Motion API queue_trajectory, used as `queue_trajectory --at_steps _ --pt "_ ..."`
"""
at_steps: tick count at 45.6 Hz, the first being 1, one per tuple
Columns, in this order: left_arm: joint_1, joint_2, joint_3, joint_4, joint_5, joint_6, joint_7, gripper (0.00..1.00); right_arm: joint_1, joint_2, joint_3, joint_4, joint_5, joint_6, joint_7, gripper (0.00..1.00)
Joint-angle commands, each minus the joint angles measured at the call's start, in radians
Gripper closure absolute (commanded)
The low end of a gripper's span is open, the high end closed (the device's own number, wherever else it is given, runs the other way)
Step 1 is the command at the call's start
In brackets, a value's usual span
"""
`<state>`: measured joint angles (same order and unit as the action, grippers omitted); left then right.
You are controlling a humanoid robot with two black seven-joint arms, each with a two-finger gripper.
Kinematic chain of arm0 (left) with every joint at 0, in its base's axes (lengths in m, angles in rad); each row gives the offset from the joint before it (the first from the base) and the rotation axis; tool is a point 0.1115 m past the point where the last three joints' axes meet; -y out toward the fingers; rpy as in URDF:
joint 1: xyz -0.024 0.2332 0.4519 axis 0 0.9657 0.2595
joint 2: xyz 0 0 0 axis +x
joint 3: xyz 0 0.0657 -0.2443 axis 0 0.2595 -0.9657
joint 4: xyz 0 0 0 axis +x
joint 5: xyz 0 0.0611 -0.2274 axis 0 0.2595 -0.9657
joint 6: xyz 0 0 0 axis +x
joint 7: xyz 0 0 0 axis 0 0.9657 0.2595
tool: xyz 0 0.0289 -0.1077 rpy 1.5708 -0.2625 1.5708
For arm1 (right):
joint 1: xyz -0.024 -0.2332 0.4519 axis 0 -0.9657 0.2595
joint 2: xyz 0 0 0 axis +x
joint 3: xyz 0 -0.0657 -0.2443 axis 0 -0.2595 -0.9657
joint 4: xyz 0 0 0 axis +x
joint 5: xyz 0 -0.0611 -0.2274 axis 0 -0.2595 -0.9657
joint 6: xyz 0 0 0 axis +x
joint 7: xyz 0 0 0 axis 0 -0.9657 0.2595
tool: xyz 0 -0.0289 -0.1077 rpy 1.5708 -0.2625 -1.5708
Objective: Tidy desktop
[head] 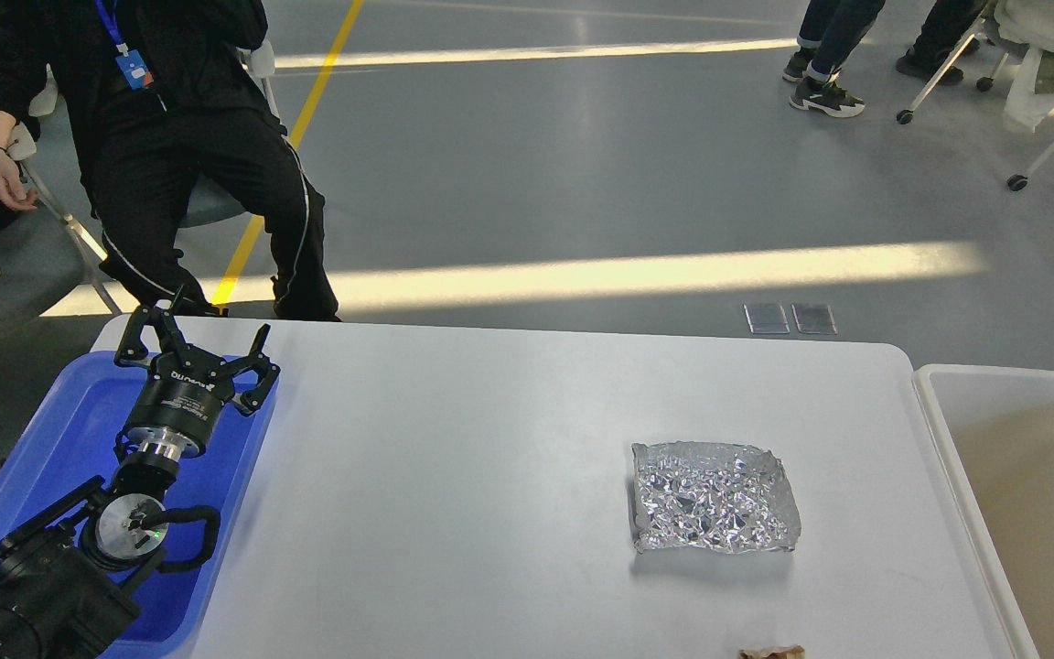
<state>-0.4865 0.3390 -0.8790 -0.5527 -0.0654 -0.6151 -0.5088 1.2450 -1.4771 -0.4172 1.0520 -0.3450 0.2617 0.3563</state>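
The desktop [490,458] is a large plain white tabletop with rounded corners. A crumpled sheet of silver foil [715,497] lies flat on its right half. A small brown scrap [772,653] shows at the front edge, partly cut off. My left gripper [198,343] is open and empty, held over the far end of the blue tray [60,439] at the left. My right gripper is out of view.
A cream-white bin [1021,494] stands against the desktop's right edge. A seated person in black [188,137] is just beyond the far left corner. Chairs and other people's legs [820,55] are far back right.
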Motion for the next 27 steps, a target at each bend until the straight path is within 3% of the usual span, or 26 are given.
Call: queue_trajectory --at_steps 1,10,20,27 --pt "0.0 0.0 0.0 0.0 -0.001 0.0 0.0 0.0 -0.098 0.023 -0.002 -0.02 0.352 -0.019 0.015 1.0" --pt "-0.001 0.0 0.0 0.0 -0.001 0.0 0.0 0.0 -0.2 0.07 -0.002 -0.02 0.541 -0.039 0.093 1.0" --pt "-0.001 0.0 0.0 -0.001 -0.001 0.0 0.0 0.0 -0.37 0.207 0.012 -0.072 0.73 -0.061 0.095 1.0" --pt "0.0 0.0 0.0 -0.001 -0.001 0.0 0.0 0.0 -0.519 0.379 0.032 -0.245 0.853 -0.064 0.089 1.0"
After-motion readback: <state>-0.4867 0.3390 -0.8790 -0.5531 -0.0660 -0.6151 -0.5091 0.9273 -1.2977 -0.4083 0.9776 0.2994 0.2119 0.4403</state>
